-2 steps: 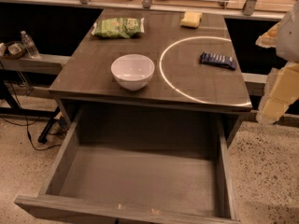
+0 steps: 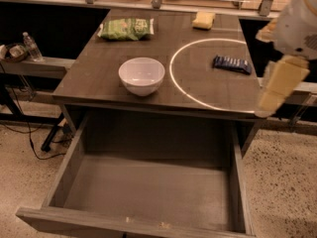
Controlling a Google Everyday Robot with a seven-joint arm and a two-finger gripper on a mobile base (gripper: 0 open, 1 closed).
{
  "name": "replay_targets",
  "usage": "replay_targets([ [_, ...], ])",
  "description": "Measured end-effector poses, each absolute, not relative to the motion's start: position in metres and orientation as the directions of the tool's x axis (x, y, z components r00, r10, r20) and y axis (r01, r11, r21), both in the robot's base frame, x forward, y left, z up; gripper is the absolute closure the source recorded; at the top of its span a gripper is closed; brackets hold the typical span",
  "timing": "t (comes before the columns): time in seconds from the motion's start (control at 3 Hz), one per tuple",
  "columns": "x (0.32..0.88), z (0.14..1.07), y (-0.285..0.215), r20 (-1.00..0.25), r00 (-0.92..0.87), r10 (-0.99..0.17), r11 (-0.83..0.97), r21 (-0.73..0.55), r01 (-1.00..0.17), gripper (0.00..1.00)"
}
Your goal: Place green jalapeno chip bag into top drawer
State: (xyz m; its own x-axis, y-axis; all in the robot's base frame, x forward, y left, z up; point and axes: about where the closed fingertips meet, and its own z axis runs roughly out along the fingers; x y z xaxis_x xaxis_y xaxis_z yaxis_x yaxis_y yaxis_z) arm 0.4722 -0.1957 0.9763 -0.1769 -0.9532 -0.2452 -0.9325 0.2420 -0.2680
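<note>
1. Green jalapeno chip bag (image 2: 126, 29) has not yet been put into the top drawer (image 2: 69, 170). The drawer is seen pulled wide open at the bottom of the frame, with its flat bottom bare.
2. Just above the drawer, a white bowl (image 2: 141, 75) is set near the front edge of the table (image 2: 94, 83), left of centre. A pale ring (image 2: 171, 71) is marked on the tabletop to the bowl's right.
3. At the right edge of the frame the gripper (image 2: 275, 90) is held off the tabletop, beside the table's front right corner.
   - Against the view of 0.7 s ago, it has been shifted a little leftward and upward in the frame, toward the table.
   - Nothing on the table has been moved.
   - It is fully open; the bag is plainly not in it.
4. From that shift, an approach is judged to be only just begun, with the grasp and the whole transfer still to be done. The bag lies diagonally opposite, so a long reach across the table, past the bowl, is likely to be needed.
5. Farther back, a dark blue wrapped bar (image 2: 232, 64) is laid inside the ring on the right. A yellow sponge (image 2: 204, 20) is placed at the far edge.
6. In the upper left of the frame, the bag is laid flat at the table's far left corner, well apart from the bowl and sponge. It looks green and crinkled, with pale markings too small to be read.
</note>
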Motion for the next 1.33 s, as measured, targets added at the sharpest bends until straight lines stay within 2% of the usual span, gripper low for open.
replay_targets([
  [0.67, 0.622, 0.982, -0.081, -0.411, 0.014, -0.911, 0.146, -0.355, -0.923, 0.0],
  [1.0, 0.674, 0.99, -0.021, -0.493, 0.09, -0.866, 0.115, -0.371, -0.921, 0.0],
  [1.33, 0.689, 1.012, -0.008, -0.525, 0.12, -0.843, 0.124, -0.405, -0.906, 0.0],
])
